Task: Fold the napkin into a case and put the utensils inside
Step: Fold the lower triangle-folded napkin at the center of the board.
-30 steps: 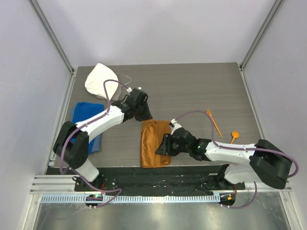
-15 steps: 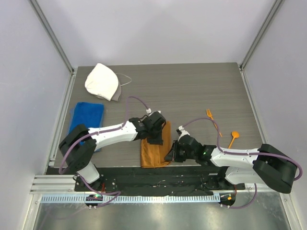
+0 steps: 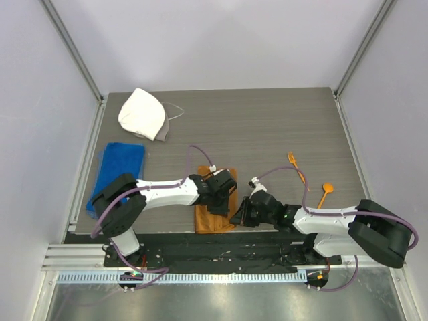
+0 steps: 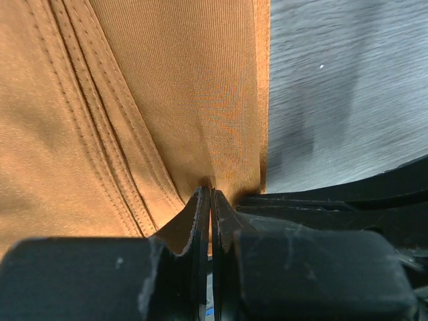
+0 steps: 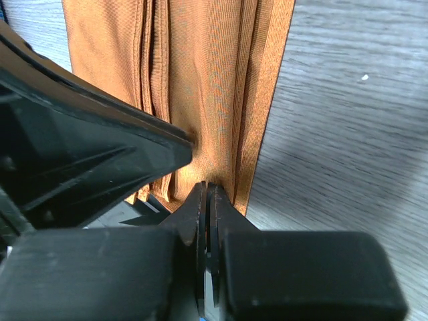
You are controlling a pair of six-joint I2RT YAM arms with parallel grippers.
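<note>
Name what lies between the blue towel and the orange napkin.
In the top view, only the left arm crosses the table between the blue towel and the napkin.

Orange napkin (image 3: 206,223) low centre, fork (image 3: 298,172), spoon (image 3: 326,189) to its right

Overhead, two wrist close-ups sharing napkin (image 4: 167,87)

The left arm (image 3: 164,193) and the right arm (image 3: 328,218) are built from white tubes and chunky black joints, a thin purple cable (image 3: 200,148) is looped along each, and the black fingers (image 4: 93,274) are scuffed with grey.
</note>
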